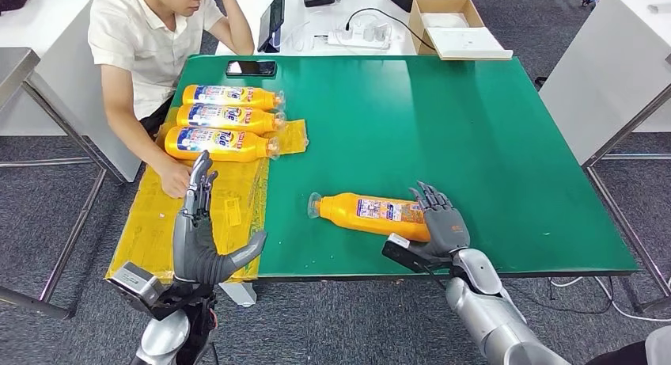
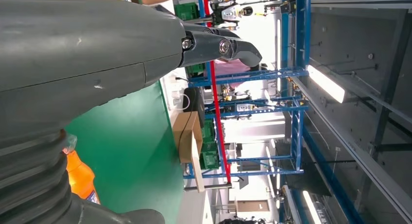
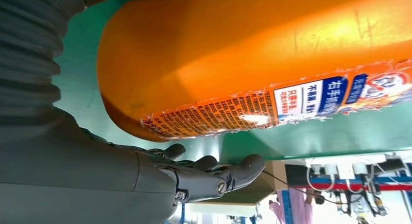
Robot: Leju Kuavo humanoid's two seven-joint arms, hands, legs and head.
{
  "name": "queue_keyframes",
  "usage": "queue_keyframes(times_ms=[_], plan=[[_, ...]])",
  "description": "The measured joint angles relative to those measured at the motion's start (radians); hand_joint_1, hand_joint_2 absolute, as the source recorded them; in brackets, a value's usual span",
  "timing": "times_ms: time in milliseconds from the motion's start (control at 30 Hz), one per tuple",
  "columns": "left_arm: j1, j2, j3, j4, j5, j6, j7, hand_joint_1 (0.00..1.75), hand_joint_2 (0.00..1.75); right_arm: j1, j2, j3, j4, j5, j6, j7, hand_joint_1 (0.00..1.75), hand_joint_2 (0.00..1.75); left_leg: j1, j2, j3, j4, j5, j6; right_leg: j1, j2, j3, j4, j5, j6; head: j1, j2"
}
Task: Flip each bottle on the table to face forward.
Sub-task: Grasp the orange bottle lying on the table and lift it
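Note:
One orange bottle (image 1: 368, 212) lies on its side on the green table (image 1: 443, 119) near the front edge, cap to the left, fine-print label up. My right hand (image 1: 440, 222) sits at its base end, fingers spread over the base, thumb stretched along the near side, not closed. Close up, the bottle (image 3: 252, 54) lies just off my right hand (image 3: 97, 180), whose fingers (image 3: 218, 178) are apart from it. Three more bottles (image 1: 225, 119) lie in a row at the left, Tide labels up. My left hand (image 1: 202, 238) is open, fingers straight, over the yellow sheet (image 1: 150, 222).
A person sits at the table's left corner with a hand (image 1: 172, 179) resting on the yellow sheet beside my left hand. A black phone (image 1: 251, 67) lies at the far edge. A cardboard box (image 1: 451, 24) stands on the white table behind.

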Motion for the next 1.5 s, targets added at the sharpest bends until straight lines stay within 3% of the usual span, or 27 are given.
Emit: queue_keyframes(times_ms=[133,267,433,633,800,900,1100,1233,1400,1500], plan=[[-0.006,0.0,-0.003,0.0,0.015,-0.02,0.008,0.0,1.75,-0.042,0.002,0.003,0.044,0.002,0.091,0.061,0.03,1.75,0.0,0.002,0.004,0.0,0.0,0.0,0.0,0.001,0.002,0.0,0.0,0.0,0.0,0.0],[-0.022,-0.001,-0.009,0.003,0.045,-0.04,0.012,0.0,1.75,-0.075,0.001,0.002,0.096,-0.039,0.163,0.043,1.74,1.75,0.0,0.002,0.008,0.0,0.0,0.0,0.0,0.001,0.007,-0.001,0.0,0.0,0.0,0.0],[-0.044,-0.002,-0.017,0.014,0.069,-0.053,0.008,0.0,1.75,-0.092,0.002,-0.004,0.138,-0.084,0.259,-0.051,1.75,1.75,0.0,0.003,0.013,0.0,-0.001,0.0,0.0,0.002,0.01,-0.001,0.0,0.0,0.0,0.0],[-0.062,-0.023,-0.018,0.027,0.118,-0.034,0.002,0.0,1.75,-0.125,-0.005,0.008,0.176,-0.059,0.352,0.02,1.75,1.75,0.001,0.006,0.027,0.0,-0.007,0.0,0.002,0.006,0.013,-0.002,-0.005,-0.001,0.0,0.0],[-0.078,-0.035,-0.02,0.053,0.137,-0.03,0.021,0.0,1.75,-0.131,-0.014,-0.001,0.195,-0.115,0.401,0.01,1.75,1.75,0.001,0.005,0.044,-0.001,-0.014,0.001,0.003,0.006,0.03,-0.003,-0.013,0.001,0.0,0.0],[-0.086,-0.036,-0.024,0.064,0.138,-0.03,0.021,0.0,1.75,-0.123,-0.017,-0.024,0.201,-0.187,0.434,-0.073,1.75,1.75,0.001,0.005,0.048,-0.001,-0.016,0.001,0.003,0.006,0.037,-0.003,-0.013,0.001,0.0,0.0],[-0.081,-0.042,-0.024,0.069,0.145,0.056,0.052,0.0,1.75,-0.053,0.007,-0.096,0.19,-0.354,0.41,-0.355,1.75,1.75,0.002,0.005,0.041,0.0,-0.016,0.001,0.003,0.006,0.041,-0.003,-0.012,0.002,0.0,0.0],[-0.039,-0.049,-0.018,0.08,0.229,0.079,0.132,0.0,1.75,0.058,0.079,-0.153,0.068,-0.514,0.319,-0.447,1.75,1.75,0.003,0.004,0.03,0.0,-0.016,0.001,0.003,0.005,0.031,-0.002,-0.012,0.002,0.0,0.0],[0.026,-0.051,-0.018,0.12,0.353,-0.028,0.205,0.0,1.75,0.232,0.178,-0.173,-0.235,-0.741,0.272,-0.446,1.75,1.75,0.004,0.001,0.019,0.0,-0.015,0.0,0.003,0.004,0.02,-0.001,-0.012,0.002,0.0,0.0],[0.049,-0.051,-0.022,0.145,0.371,-0.066,0.215,0.0,1.75,0.295,0.219,-0.169,-0.391,-0.8,0.257,-0.444,1.75,1.75,0.004,0.001,0.016,0.0,-0.015,0.0,0.003,0.004,0.016,-0.001,-0.013,0.002,0.0,0.0]])
